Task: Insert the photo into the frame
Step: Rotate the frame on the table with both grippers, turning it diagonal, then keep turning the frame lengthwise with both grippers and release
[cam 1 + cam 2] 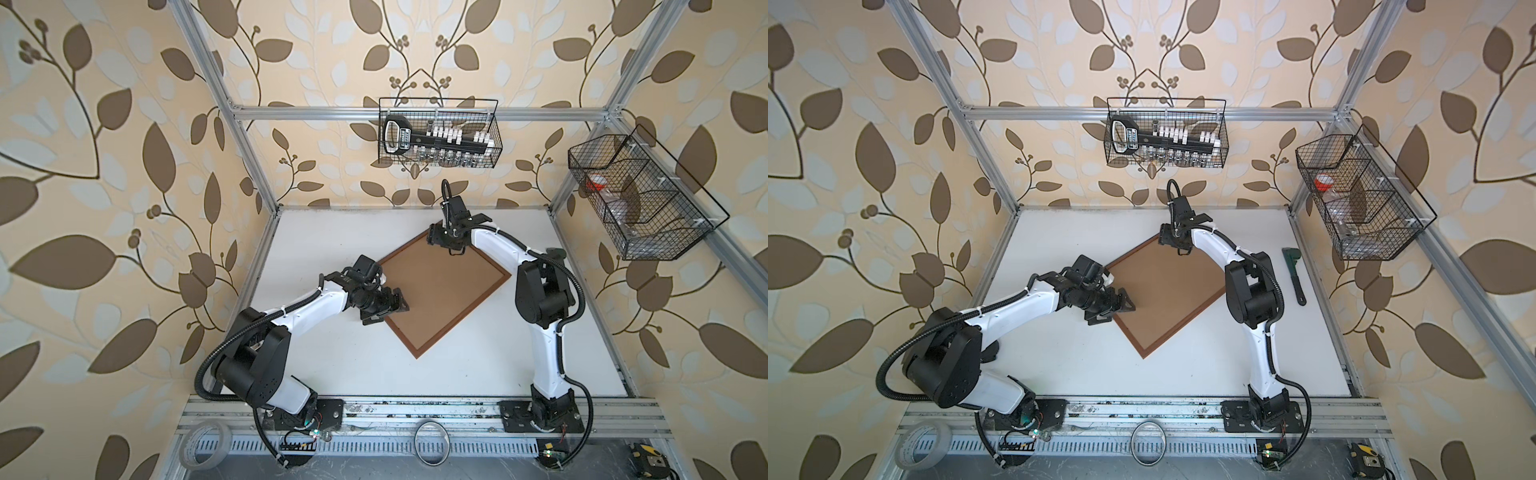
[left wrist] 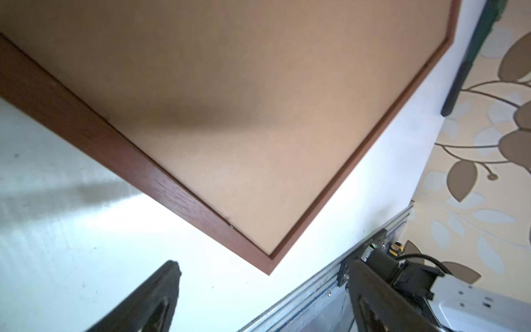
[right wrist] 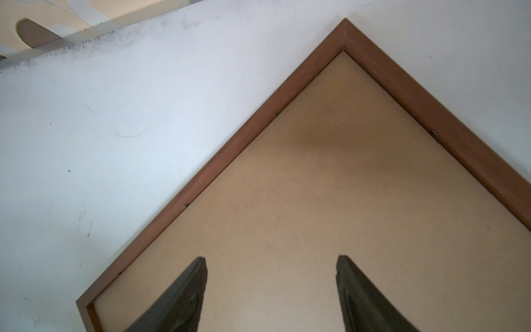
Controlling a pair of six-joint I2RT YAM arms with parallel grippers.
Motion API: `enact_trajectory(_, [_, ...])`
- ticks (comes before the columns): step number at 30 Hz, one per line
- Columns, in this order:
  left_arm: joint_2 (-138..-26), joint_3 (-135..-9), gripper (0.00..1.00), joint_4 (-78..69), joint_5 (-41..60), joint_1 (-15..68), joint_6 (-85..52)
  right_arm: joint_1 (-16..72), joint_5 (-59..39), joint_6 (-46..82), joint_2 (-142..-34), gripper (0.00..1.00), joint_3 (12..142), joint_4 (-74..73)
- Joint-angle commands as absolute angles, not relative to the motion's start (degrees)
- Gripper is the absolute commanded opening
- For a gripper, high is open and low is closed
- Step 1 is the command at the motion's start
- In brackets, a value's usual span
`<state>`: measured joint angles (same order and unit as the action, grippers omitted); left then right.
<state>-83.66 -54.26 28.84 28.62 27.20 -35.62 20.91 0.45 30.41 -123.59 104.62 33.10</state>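
White table (image 1: 332, 365) bears the frame (image 1: 418, 353), flat and set diamond-wise: one corner points at the arm bases, the opposite one at the back wall. Its long axis I cannot tell. A board (image 1: 444, 286) fills it.

The left gripper (image 1: 390, 311) hovers over the frame's left edge, jaws wide, empty. The right gripper (image 3: 272, 257) hangs above the far corner, jaws apart, holding nothing.

A top view shows a wrench (image 1: 1292, 276) right of the frame. The right wrist view shows small tabs (image 3: 434, 132) on its inner lip.
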Motion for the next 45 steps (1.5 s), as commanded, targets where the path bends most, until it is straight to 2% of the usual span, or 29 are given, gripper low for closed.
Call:
enact_trajectory(1, [-80.17, -60.25, 0.94, 36.73, 27.7, 24.15, -27.15, 18.9, 3.25, 28.92, -116.33, 0.72, 98.61, 36.32])
enact_trajectory(6, [-85.54, -65.81, 0.97, 29.48, 14.76, 15.08, -25.83, 18.87, 4.88, 32.79, -99.97, 0.72, 77.39, 27.84])
enact_trajectory(10, [-96.82, -73.89, 0.97, 24.89, 9.45, 14.41, -24.61, 18.66, 1.67, 36.66, -91.2, 0.72, 64.57, 26.12])
enact_trajectory(14, [-108.4, -84.05, 0.98, 26.95, 8.31, 14.41, -20.75, 17.74, -1.95, 38.44, -84.86, 0.72, 54.38, 24.21])
enact_trajectory(16, [-112.26, -86.91, 0.99, 26.71, 8.3, 14.03, -19.48, 16.82, -4.27, 38.36, -83.34, 0.76, 50.95, 22.86])
enact_trajectory(19, [-116.98, -90.38, 0.99, 26.21, 10.81, 13.31, -19.73, 14.88, -8.26, 38.6, -83.21, 0.81, 46.85, 20.07])
enact_trajectory(22, [-120.52, -92.23, 0.98, 25.79, 15.39, 13.06, -21.14, 13.45, -10.66, 39.46, -84.81, 0.82, 45.05, 17.72])
enact_trajectory(33, [-113.57, -73.84, 0.95, 15.61, 25.76, 13.17, -29.67, 13.39, -18.01, 42.57, -97.65, 0.8, 50.11, 10.47])
enact_trajectory(39, [-103.06, -56.07, 0.94, 10.64, 28.93, 16.19, -35.46, 17.51, -14.83, 37.87, -104.66, 0.79, 62.61, 16.29])
enact_trajectory(45, [-91.73, -42.89, 0.93, 9.22, 27.69, 19.17, -40.04, 18.92, -12.24, 35.27, -106.79, 0.77, 65.86, 18.2])
